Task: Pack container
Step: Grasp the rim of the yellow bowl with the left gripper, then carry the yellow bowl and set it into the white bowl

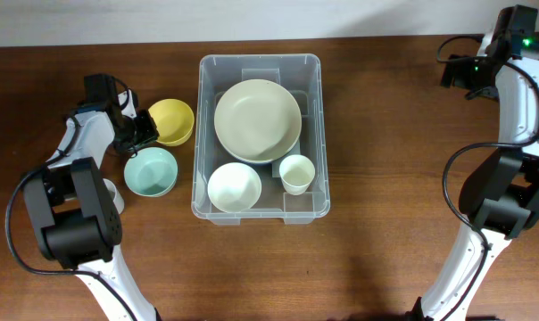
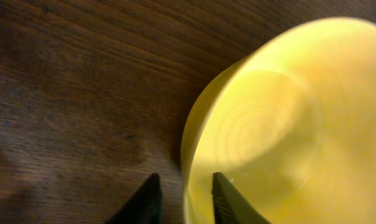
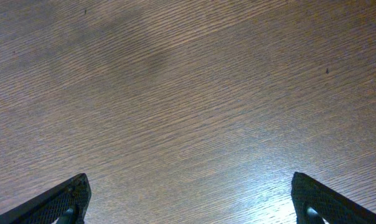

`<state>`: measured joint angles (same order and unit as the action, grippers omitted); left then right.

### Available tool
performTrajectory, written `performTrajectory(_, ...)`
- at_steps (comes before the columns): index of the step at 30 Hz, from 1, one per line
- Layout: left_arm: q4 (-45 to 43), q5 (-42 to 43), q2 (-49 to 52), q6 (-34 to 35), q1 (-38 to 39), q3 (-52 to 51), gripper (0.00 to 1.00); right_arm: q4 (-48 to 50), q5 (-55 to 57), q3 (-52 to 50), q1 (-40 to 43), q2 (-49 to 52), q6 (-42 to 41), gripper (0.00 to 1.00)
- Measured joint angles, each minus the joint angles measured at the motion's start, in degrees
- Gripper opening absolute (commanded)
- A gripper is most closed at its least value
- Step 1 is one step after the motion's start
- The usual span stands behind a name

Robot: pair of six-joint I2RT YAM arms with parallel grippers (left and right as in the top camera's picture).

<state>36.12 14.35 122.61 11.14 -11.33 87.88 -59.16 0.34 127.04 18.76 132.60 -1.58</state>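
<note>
The container (image 1: 259, 59) sits on the wooden surface (image 1: 385, 134) just to the right of the left tool (image 1: 143, 132) and well to the left of the right tool (image 1: 457, 71). It already holds a large pale-green plate (image 1: 257, 120), a white bowl (image 1: 234, 187) and a small white cup (image 1: 296, 173), so the packing looks roughly half done.

Two bowls are outside, between the left tool and the container wall: a yellow bowl (image 1: 171, 120) directly in front of the tool and a mint bowl (image 1: 151, 171) just beside it on the near side. A small white thing (image 1: 114, 194) peeks out by the left arm, too hidden to name.

In the left wrist view the left tool (image 2: 185, 180) straddles the rim of the yellow bowl (image 2: 287, 124), one finger inside, one outside, with bare wood showing between the outer finger and the wall: parted, not yet clamped. The right tool (image 3: 194, 205) hangs spread wide over bare wood, holding nothing
</note>
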Motion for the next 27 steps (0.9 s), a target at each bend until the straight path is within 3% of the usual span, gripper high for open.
performTrajectory(3, 0.0, 0.0, 0.0, -0.2, 0.0, 0.0, 0.10, 0.0, 0.0, 0.0, 0.0, 0.0, 0.0, 0.99)
performTrajectory(10, 0.0, -0.2, 0.0, -0.2, 0.0, 0.0, 0.01, 0.0, 0.0, 0.0, 0.0, 0.0, 0.0, 0.99)
performTrajectory(20, 0.2, -0.6, 0.0, -0.9, 0.0, 1.0, 0.00, 0.0, 0.0, 0.0, 0.0, 0.0, 0.0, 0.99)
performTrajectory(27, 4.5, -5.1, -0.7, -1.2, 0.0, 9.1, 0.01, 0.0, 0.0, 0.0, 0.0, 0.0, 0.0, 0.99)
